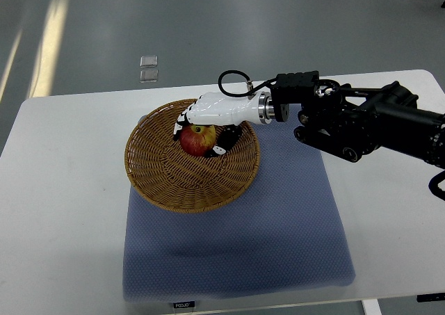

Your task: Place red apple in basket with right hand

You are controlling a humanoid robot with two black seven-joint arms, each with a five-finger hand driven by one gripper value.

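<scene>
I see R hand (208, 120) over the basket (167, 183), white fingers (182, 124) curled round the red apple (198, 140), gripping it. Apple sits inside basket, upper right part. Basket on blue mat (278, 245), mat on white table (62, 190).

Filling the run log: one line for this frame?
right hand: shut on apple | apple: over basket, inside rim | left hand: not in view | release: not yet

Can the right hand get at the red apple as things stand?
Yes, it looks so: the white right hand is already over the round wicker basket, its fingers curled around the red apple. Nothing stands between them.
</scene>
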